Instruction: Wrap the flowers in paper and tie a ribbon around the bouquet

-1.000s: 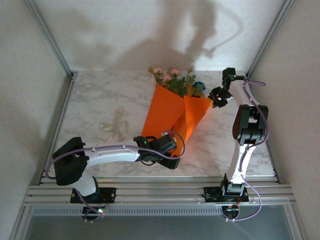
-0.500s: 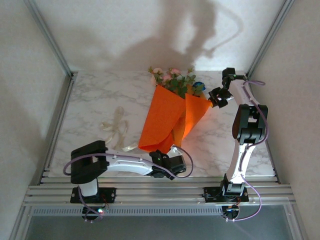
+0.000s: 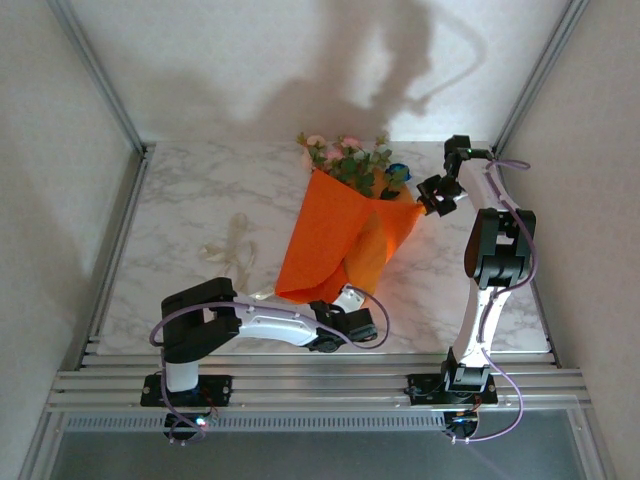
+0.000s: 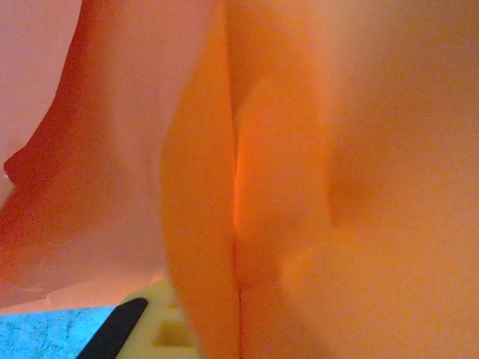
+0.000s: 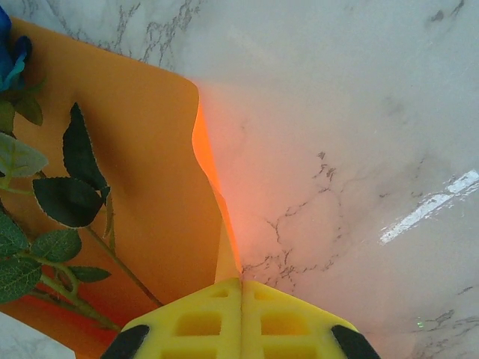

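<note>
Where the paper (image 3: 325,235) narrows toward my side of the surface (image 3: 190,190), the left gripper (image 3: 347,302) sits at the cone's lower tip, pointing up into it. From its wrist camera I get orange folds (image 4: 337,149) pressed right against the lens, with one crease running straight down to where the jaws meet. One yellow finger (image 4: 159,329) peeks out beside that crease and the other is covered by the sheet. I read those jaws as closed on the paper's bottom end.

Over at the far right corner of the bouquet (image 3: 345,215), the right gripper (image 3: 432,196) has its jaws pressed together, and its wrist view shows the paper's (image 5: 142,172) upturned edge running down into the seam between the two yellow fingers (image 5: 202,321), so it is pinching that edge.

Flowers (image 3: 352,162) poke out of the cone's wide far end, and their green leaves (image 5: 67,187) lie on the orange sheet just left of the right jaws. A pale ribbon (image 3: 235,255) lies loose on the marble, left of the cone and apart from both jaws.
</note>
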Controlling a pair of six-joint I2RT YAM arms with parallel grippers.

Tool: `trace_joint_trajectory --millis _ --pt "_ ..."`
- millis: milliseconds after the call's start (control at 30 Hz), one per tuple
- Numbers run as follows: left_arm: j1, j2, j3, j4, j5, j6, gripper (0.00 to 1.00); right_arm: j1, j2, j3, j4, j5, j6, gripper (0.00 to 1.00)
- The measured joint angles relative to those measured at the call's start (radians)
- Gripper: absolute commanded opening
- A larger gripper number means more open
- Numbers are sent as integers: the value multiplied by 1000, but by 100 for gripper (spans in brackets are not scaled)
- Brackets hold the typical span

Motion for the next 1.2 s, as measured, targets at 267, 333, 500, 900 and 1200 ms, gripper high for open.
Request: trace_joint_trajectory --millis 267,333,500,900,1200 --pt "-5 -59 -54 45 24 50 0 0 53 115 -80 21 -63 0" --pt "-5 -87 -71 57 37 57 0 0 66 143 -109 29 -83 0" --pt "-5 -175 -118 103 87 75 0 2 84 190 -164 55 -128 0" --pt "5 -233 -174 231 215 91 0 29 172 407 -329 118 -232 0" --pt "27 -242 -226 224 326 83 0 27 200 443 -290 135 -268 67"
